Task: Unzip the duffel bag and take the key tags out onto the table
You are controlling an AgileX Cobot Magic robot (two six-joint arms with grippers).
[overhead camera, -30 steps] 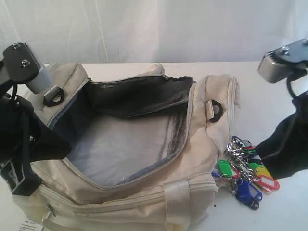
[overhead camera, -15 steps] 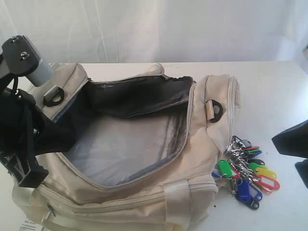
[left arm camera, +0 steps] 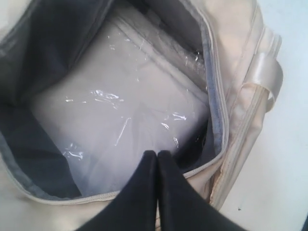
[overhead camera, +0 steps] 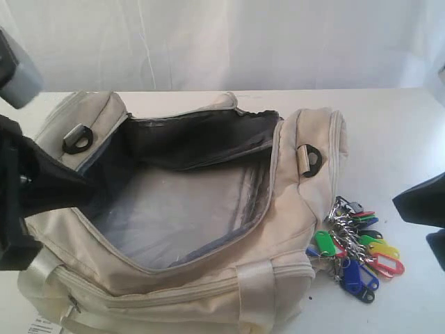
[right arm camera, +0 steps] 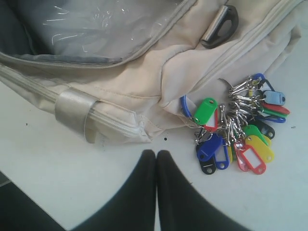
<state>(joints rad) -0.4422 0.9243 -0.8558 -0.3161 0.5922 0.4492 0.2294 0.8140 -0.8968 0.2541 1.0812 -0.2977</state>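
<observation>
Large cream fabric duffel bag (overhead camera: 174, 296) fills the centre and lower left of the exterior frame, lying on the broad plain white table (overhead camera: 396, 132). It is unzipped: the curved zip flap (overhead camera: 201, 142) is folded back toward the top of the frame and the grey lining with crinkly clear plastic film (overhead camera: 174, 209) shows inside. There is a black D-ring (overhead camera: 309, 158) on the bag's right end, another (overhead camera: 76, 139) on the upper left end, and a shiny webbing handle strap (overhead camera: 256, 285) across the front wall. The bunch of small plastic key tags (overhead camera: 356, 252) in blue, green, yellow, red and black on silver metal rings is outside the bag. It lies on the table at lower right of the exterior frame, right up against the bag's right end. My left claw (left arm camera: 157, 154) is pinched fully closed, black fingers pressed together, gripping nothing, hanging over the bag's open mouth near its zip rim. My right claw (right arm camera: 156, 154) is also fully closed and empty, over bare table just beside the bag's end, near the key tags but apart from them.
</observation>
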